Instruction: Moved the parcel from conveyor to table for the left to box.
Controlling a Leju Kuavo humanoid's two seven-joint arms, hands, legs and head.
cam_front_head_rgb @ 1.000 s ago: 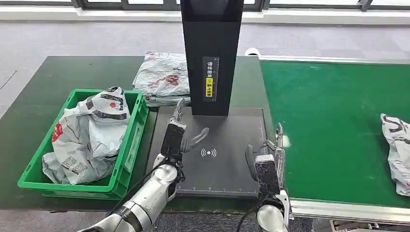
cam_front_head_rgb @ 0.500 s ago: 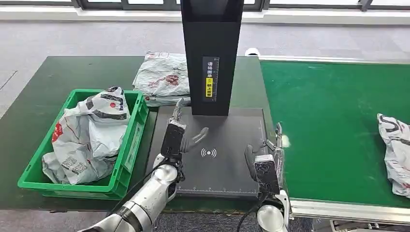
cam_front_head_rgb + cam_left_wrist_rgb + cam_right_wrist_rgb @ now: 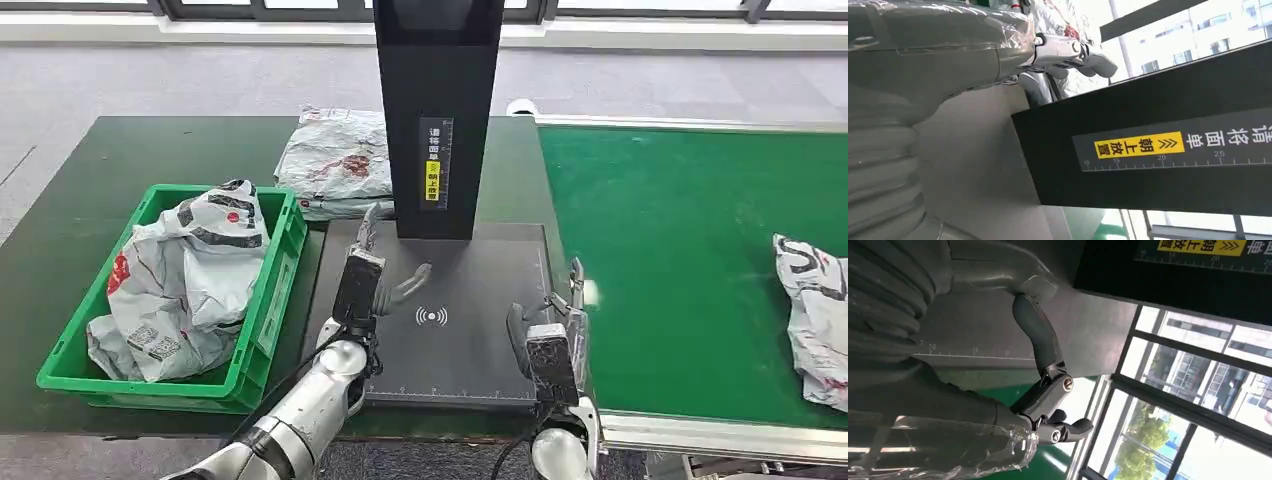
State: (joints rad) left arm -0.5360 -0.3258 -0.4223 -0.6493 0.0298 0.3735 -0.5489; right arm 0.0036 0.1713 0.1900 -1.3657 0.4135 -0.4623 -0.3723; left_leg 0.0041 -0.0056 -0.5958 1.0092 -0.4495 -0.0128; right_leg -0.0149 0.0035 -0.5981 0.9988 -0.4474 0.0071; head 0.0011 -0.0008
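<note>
A grey and white plastic parcel (image 3: 815, 318) lies on the green conveyor belt (image 3: 690, 260) at its far right edge. My right hand (image 3: 552, 325) hovers over the right side of the dark scanner plate (image 3: 450, 350), fingers apart and holding nothing; its fingers (image 3: 1048, 405) show the same. My left hand (image 3: 372, 275) is above the plate's left side, open and empty, its fingers (image 3: 1073, 52) spread. A green crate (image 3: 265, 320) on the left holds a bagged parcel (image 3: 185, 280).
A black scanner post (image 3: 437, 110) rises from the plate between my hands. Another bagged parcel (image 3: 335, 160) lies on the dark green table (image 3: 70, 200) behind the crate. The belt's metal edge (image 3: 720, 435) runs along the front right.
The parcel on the belt has slid leftward, further into view. Both hands stay where they were.
</note>
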